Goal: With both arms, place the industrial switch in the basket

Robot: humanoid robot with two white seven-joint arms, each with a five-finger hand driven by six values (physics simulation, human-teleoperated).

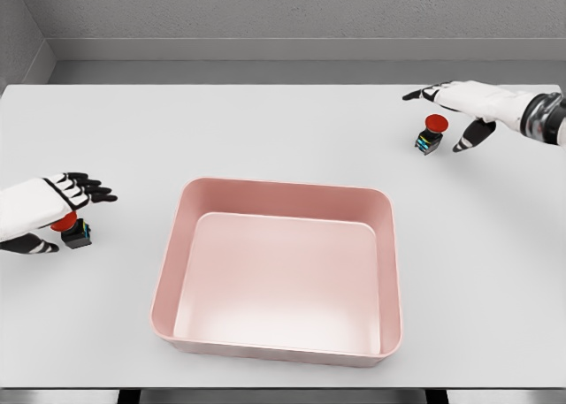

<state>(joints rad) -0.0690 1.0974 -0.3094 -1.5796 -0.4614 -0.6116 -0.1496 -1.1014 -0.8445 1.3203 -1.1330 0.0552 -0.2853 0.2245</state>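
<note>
Two industrial switches with red mushroom buttons on black bases stand on the white table. One switch [72, 229] is at the left, partly under my left hand [66, 214], whose fingers are spread over it with the thumb below, not closed. The other switch [432, 133] is at the far right, just beneath my right hand [455, 117], which hovers with fingers extended and thumb hanging down beside the switch. The pink basket [168, 271] sits in the middle of the table with nothing in it.
The white table [265, 130] runs to a grey back wall. The table's front edge lies just below the basket.
</note>
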